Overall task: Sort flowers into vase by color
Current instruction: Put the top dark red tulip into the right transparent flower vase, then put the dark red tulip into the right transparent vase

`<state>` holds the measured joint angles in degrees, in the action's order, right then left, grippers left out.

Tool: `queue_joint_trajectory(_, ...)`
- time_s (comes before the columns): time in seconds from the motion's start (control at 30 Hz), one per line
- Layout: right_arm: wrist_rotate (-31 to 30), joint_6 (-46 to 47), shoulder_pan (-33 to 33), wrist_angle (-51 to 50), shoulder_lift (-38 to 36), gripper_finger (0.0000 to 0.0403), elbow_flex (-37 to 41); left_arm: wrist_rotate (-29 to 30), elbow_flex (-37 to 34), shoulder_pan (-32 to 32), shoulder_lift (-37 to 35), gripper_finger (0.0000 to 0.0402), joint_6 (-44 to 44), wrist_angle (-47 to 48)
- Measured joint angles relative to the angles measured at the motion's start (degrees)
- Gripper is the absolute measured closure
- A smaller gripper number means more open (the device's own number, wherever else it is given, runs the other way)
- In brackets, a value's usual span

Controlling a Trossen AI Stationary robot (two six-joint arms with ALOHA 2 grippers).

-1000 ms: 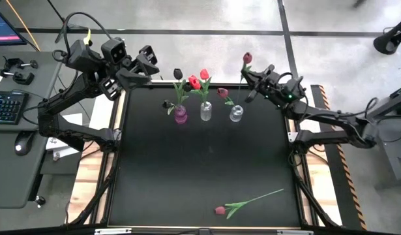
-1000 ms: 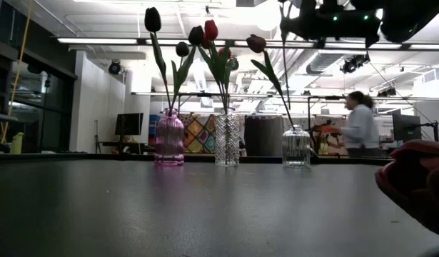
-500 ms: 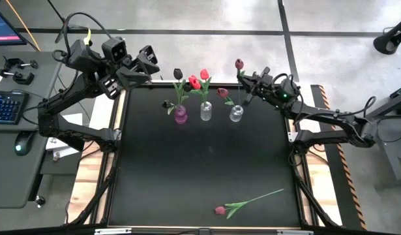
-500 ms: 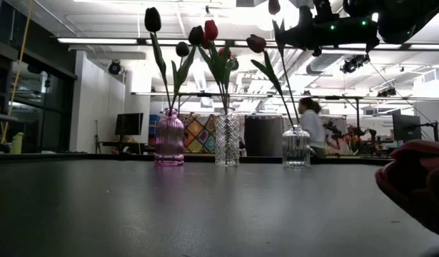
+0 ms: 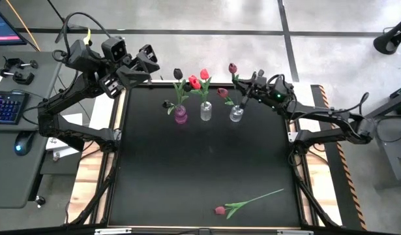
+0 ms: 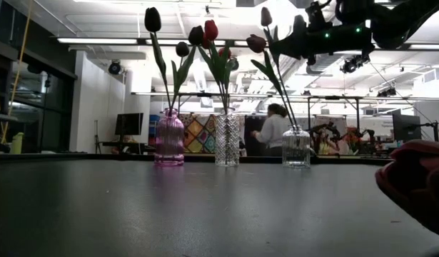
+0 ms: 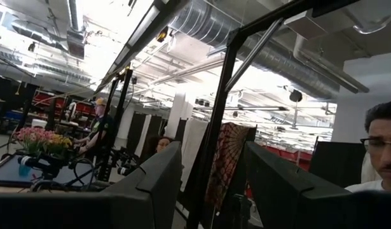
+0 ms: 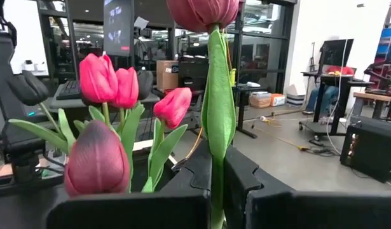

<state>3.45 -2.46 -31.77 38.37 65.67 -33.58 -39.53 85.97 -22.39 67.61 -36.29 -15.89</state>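
Three vases (image 5: 206, 111) hold tulips; right fingers (image 5: 246, 87) grip maroon tulip (image 5: 232, 68).

Both arms are dark, built of blocky jointed links, with black cables looping along them. The left arm (image 5: 89, 65) carries a small yellow tag near its top. The right arm (image 5: 317, 117) shows green lights near its pincer (image 5: 247, 87), whose fingers are flat, dark slabs.

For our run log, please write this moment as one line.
right gripper: shut on maroon tulip, above clear vase | left gripper: open, idle at table's far-left corner | pink tulip: lying near front edge
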Motion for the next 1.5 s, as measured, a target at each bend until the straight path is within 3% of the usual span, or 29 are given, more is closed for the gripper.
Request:
queue_joint_trajectory(0.17,-0.4,1.1,0.0,-0.2,-0.8,0.0403,0.0,0.0,0.0,0.0,0.0,0.0243,0.0,-0.1)
queue_joint_trajectory(0.43,-1.7,2.4,-0.1,-8.8,-5.1,0.0387,0.0,0.0,0.0,0.0,0.0,0.0243,0.0,-0.3)
queue_joint_trajectory(0.57,-2.7,2.7,0.0,-9.1,-5.6,0.0335,0.0,0.0,0.0,0.0,0.0,0.0243,0.0,-0.3)
queue_joint_trajectory(0.8,-2.7,5.5,0.1,-12.7,-7.2,0.0211,0.0,-0.1,0.0,0.0,0.0,0.0243,0.0,-0.2)
queue_joint_trajectory(0.97,-2.7,5.2,0.2,-24.0,-12.4,0.0146,0.0,-0.2,0.0,0.0,0.0,0.0243,-0.1,-0.2)
queue_joint_trajectory(1.1,-2.3,7.0,0.2,-38.1,-19.3,0.0127,0.0,-0.2,0.0,0.0,0.0,0.0243,-0.1,-0.2)
queue_joint_trajectory(1.2,2.6,13.5,0.2,-46.4,-24.5,0.0127,0.0,-0.2,0.0,0.0,0.0,0.0243,-0.1,-0.2)
queue_joint_trajectory(1.33,16.9,29.1,2.4,-50.2,-27.5,0.0136,0.0,-1.5,0.0,0.0,0.0,0.0243,0.0,-0.2)
queue_joint_trajectory(1.4,22.9,35.7,6.2,-50.2,-27.1,0.0140,0.0,-1.9,0.0,0.0,0.0,0.0243,0.0,-0.2)
queue_joint_trajectory(1.5,24.3,41.2,15.4,-50.2,-25.3,0.0147,0.0,-1.9,0.0,0.0,0.0,0.0243,0.1,-0.2)
